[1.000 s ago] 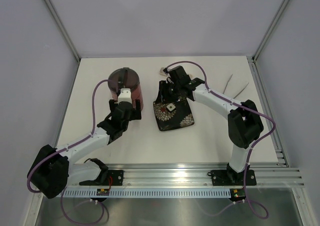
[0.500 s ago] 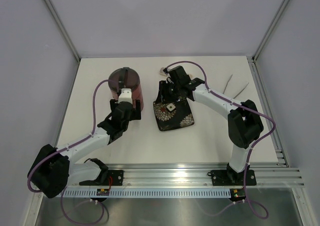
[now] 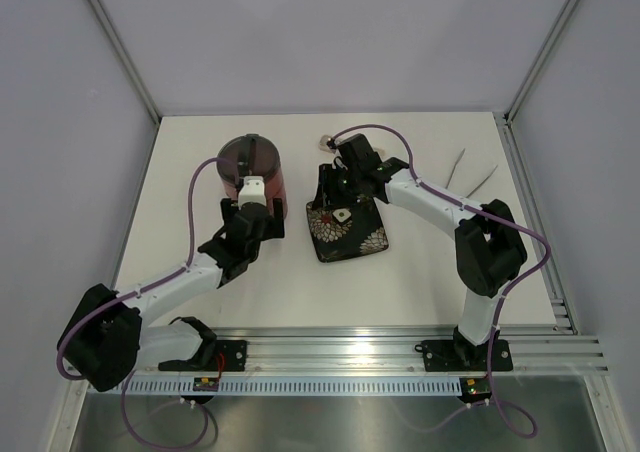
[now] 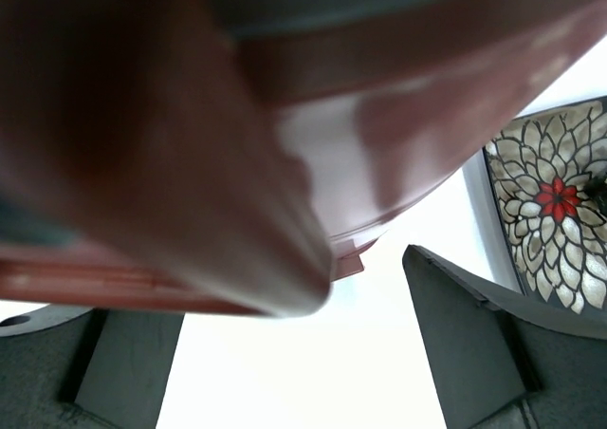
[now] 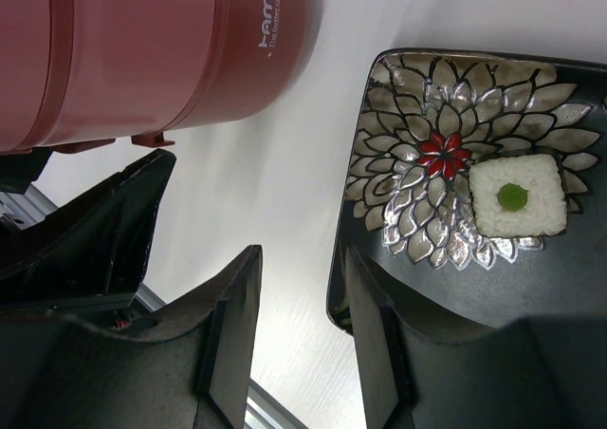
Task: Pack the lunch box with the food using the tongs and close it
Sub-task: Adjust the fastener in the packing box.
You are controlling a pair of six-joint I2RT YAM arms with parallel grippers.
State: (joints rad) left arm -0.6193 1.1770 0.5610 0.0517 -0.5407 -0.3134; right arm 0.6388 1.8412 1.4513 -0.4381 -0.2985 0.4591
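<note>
Beside the lunch box [image 3: 250,162], the left gripper [image 4: 294,353] hovers, spread wide.

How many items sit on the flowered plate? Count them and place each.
1: a white square with a green dot, beside the plate's red flower. The right arm covers the plate's far end, so more may be hidden.

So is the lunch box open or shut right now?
Shut. The lunch box stands stacked with a dark lid over its top; no steel inside shows. Whether it is latched, cannot tell.
</note>
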